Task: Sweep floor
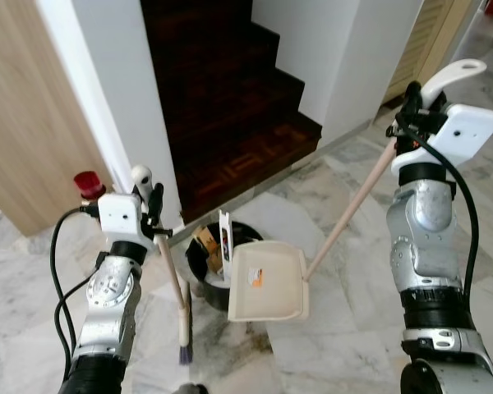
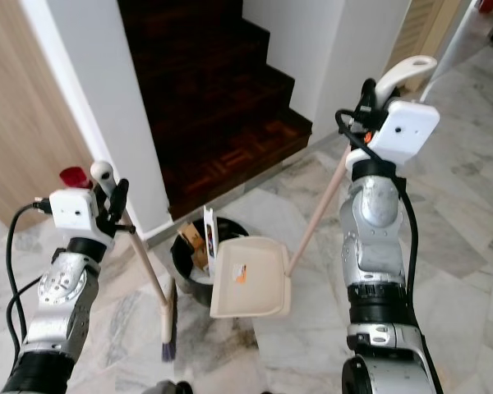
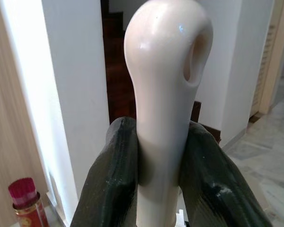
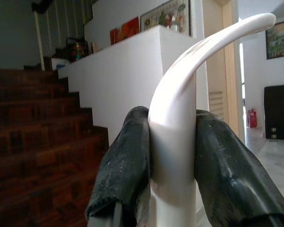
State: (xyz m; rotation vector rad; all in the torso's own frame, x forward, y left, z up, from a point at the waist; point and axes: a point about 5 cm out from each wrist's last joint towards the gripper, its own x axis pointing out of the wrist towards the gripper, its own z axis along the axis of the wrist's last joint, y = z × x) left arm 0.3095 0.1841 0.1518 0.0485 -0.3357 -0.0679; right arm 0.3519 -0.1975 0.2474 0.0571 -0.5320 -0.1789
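Observation:
My left gripper (image 1: 150, 199) is shut on the rounded cream top of a broom handle (image 3: 163, 71). The thin stick (image 1: 172, 269) slants down to the dark bristles (image 1: 185, 351), which rest on the marble floor. My right gripper (image 1: 411, 105) is shut on the curved white grip (image 4: 180, 94) of a long-handled dustpan. Its pale pole (image 1: 349, 215) runs down to the cream pan (image 1: 267, 287), tilted just above the floor between my arms. Right behind the pan stands a black bin (image 1: 199, 264) holding rubbish.
Dark wooden stairs (image 1: 230, 107) rise straight ahead between white walls (image 1: 119, 98). A wooden panel (image 1: 25, 123) is at the left, with a red-capped bottle (image 1: 89, 184) at its foot. Marble floor (image 1: 345, 328) spreads to the right, towards a louvred door (image 1: 423, 41).

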